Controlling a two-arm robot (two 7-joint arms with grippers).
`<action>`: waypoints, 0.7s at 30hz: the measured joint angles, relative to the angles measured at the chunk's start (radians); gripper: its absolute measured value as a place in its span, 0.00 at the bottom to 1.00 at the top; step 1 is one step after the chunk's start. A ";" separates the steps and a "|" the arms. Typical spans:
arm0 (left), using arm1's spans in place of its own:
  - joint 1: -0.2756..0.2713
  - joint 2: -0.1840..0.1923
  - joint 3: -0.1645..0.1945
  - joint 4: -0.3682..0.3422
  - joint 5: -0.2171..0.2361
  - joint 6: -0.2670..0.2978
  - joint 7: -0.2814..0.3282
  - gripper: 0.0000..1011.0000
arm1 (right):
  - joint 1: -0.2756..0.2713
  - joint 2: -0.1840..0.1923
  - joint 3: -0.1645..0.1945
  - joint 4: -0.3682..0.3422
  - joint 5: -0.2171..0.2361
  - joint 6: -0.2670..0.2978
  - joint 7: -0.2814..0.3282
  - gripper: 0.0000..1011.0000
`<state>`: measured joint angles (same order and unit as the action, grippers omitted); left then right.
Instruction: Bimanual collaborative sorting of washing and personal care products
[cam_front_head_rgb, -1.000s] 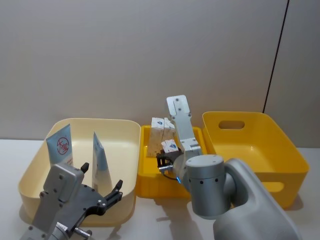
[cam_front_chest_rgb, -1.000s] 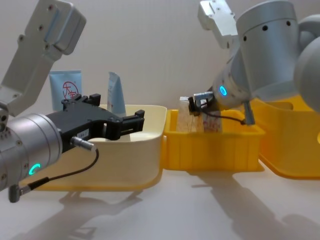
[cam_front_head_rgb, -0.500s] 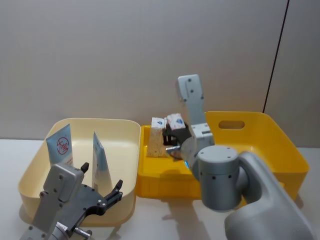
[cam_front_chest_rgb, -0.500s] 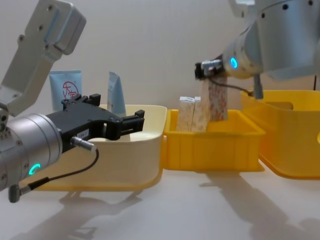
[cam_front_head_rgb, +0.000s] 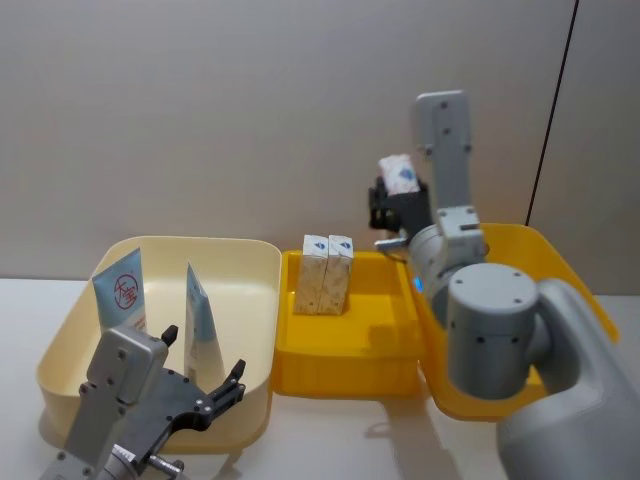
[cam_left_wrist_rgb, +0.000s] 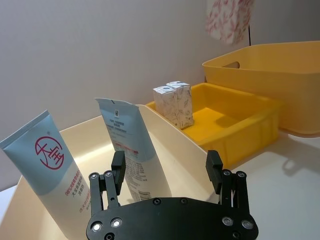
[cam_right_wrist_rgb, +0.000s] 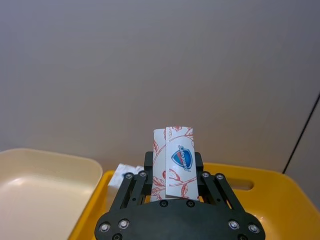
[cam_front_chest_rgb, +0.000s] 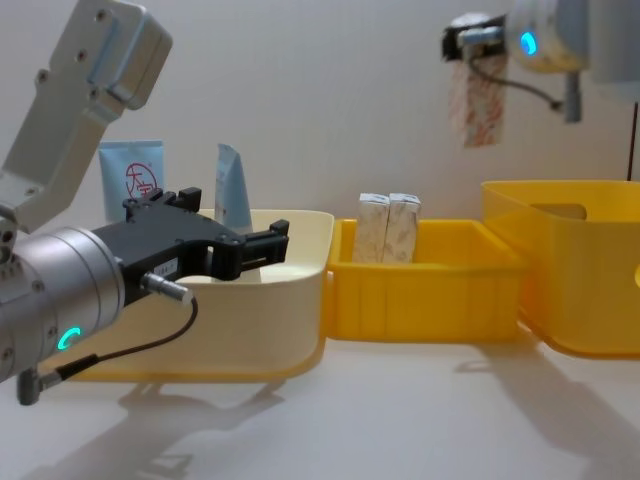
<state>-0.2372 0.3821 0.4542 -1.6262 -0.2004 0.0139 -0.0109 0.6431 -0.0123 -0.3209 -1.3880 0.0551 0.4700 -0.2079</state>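
Observation:
My right gripper (cam_front_head_rgb: 388, 203) is shut on a white carton (cam_front_head_rgb: 400, 174) with red floral print, held high in the air over the seam between the small yellow tray (cam_front_head_rgb: 345, 362) and the big yellow bin (cam_front_head_rgb: 572, 300). The chest view shows that carton (cam_front_chest_rgb: 476, 106) hanging well above both rims. Two more cartons (cam_front_head_rgb: 326, 272) stand upright side by side at the tray's back. Two light-blue tubes (cam_front_head_rgb: 122, 290) (cam_front_head_rgb: 200, 318) lean upright inside the cream bin (cam_front_head_rgb: 58, 352). My left gripper (cam_front_head_rgb: 204, 352) is open over the cream bin's front edge, just before the tubes, with nothing between its fingers.
The three containers stand in a row on a white table: cream bin on the left, small tray in the middle, big bin with a handle slot (cam_front_head_rgb: 462, 249) on the right. A grey wall closes the back. Bare table lies in front of the containers.
My right gripper has lifted one carton out of the small tray, carrying it up and to the right toward the big bin. The left arm has stayed still.

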 joint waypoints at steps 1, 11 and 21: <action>0.000 0.000 0.000 0.000 0.000 0.000 0.000 0.99 | -0.001 0.003 0.003 -0.005 -0.003 -0.008 -0.002 0.41; 0.000 0.000 0.000 0.000 0.000 0.000 0.000 0.99 | -0.007 0.061 0.076 -0.052 -0.028 -0.057 -0.034 0.41; 0.000 0.000 0.000 0.000 0.000 0.000 0.000 0.99 | 0.005 0.089 0.129 -0.020 -0.032 -0.038 -0.046 0.41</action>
<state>-0.2372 0.3821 0.4543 -1.6262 -0.2004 0.0139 -0.0109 0.6477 0.0764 -0.1922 -1.4077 0.0232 0.4317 -0.2536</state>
